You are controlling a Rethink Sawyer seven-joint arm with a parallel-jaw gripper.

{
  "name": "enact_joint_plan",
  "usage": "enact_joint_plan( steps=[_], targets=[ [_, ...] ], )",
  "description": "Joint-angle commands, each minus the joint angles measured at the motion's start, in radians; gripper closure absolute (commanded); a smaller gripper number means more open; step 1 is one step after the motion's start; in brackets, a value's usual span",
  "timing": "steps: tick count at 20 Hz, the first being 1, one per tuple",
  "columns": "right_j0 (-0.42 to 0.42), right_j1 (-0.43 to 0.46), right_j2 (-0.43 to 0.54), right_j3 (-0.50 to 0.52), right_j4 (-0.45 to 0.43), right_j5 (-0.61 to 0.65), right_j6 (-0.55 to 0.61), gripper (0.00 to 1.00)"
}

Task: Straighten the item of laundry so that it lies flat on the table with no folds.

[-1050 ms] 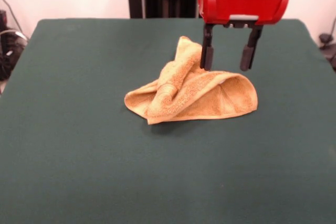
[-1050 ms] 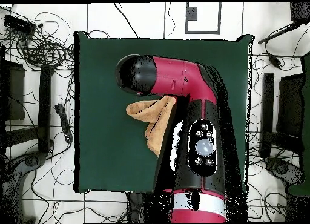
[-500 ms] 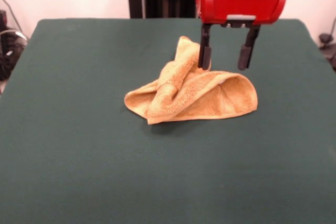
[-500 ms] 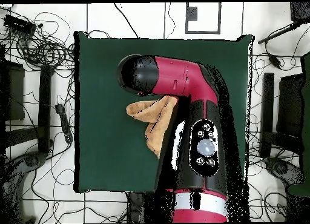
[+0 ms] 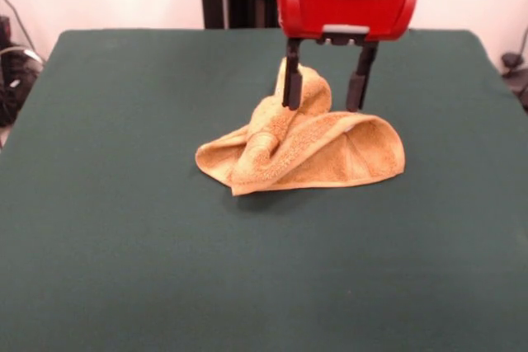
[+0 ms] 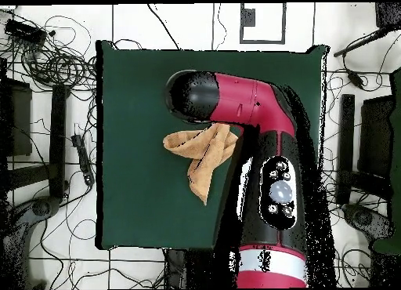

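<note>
Table (image 5: 124,269), green cloth, wide and bare around work. Terry towel (image 5: 305,154) bunched near centre: soft, light, limp, drapes when lifted. Gripper (image 5: 323,96) spread, well above towel. You pinch nothing yet.

The towel (image 5: 305,150) is rough looped terry, the table (image 5: 124,245) matt cloth, the end effector (image 5: 325,94) housing glossy plastic.
</note>
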Motion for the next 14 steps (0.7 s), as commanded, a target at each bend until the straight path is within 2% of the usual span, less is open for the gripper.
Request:
enact_joint_plan(
  steps=[1,8,14],
  targets=[
    [0.010,0.022,0.069,0.043,0.019,0.107,0.115,0.00],
    [-0.018,0.030,0.070,0.049,0.018,0.102,0.101,0.00],
    [-0.064,0.048,0.089,0.042,-0.001,0.094,0.035,0.00]
  ],
)
